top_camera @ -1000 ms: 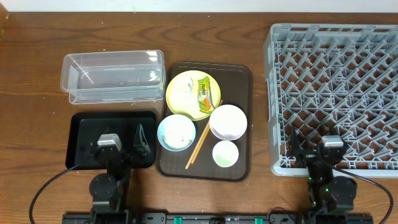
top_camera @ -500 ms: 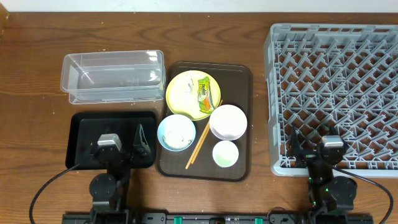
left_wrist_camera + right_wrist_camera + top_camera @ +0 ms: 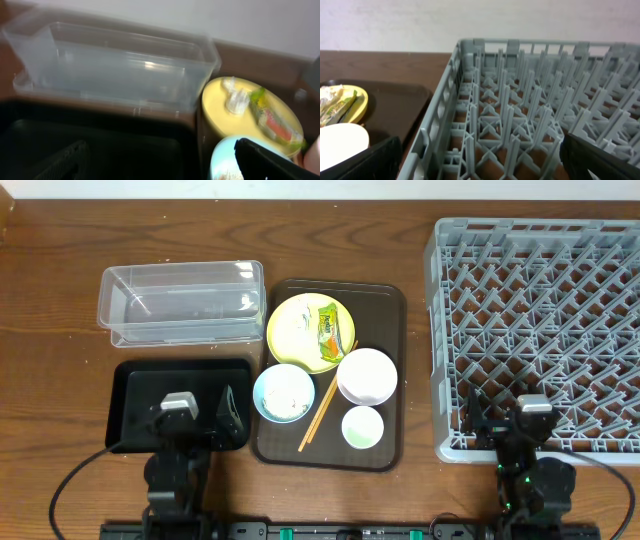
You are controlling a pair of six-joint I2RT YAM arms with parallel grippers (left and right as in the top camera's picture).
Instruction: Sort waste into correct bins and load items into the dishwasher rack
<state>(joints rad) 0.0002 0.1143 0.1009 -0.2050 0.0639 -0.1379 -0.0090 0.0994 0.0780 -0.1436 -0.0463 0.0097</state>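
Wrapper (image 3: pixel 329 328), yellow-green print, lay on the right half of the yellow plate (image 3: pixel 295 325). Left wrist view showed a crumpled white scrap (image 3: pixel 236 100) on the same plate, just beside the wrapper. Blue bowl (image 3: pixel 284 394) sat against the plate's near edge with whitish bits inside; too blurred to tell more. White bowl (image 3: pixel 367 376) to the blue bowl's right, small cup (image 3: pixel 362 428) with pale green inside just below it. Chopsticks (image 3: pixel 322 412) lay slanted between the blue bowl and the two white pieces. All of this rested on the brown serving tray (image 3: pixel 390 310).

Left of the serving tray: clear tub (image 3: pixel 180 302) at the far side, black tray (image 3: pixel 135 380) nearer, both with nothing visible inside. Grey rack (image 3: pixel 540 330) stood well to the right on the wooden table (image 3: pixel 60 260), pegs bare.

Left gripper (image 3: pixel 160 150) hung over the black tray's near part, fingers spread wide, nothing between them. Right gripper (image 3: pixel 481 140) sat at the rack's near left corner, fingers likewise released and holding nothing
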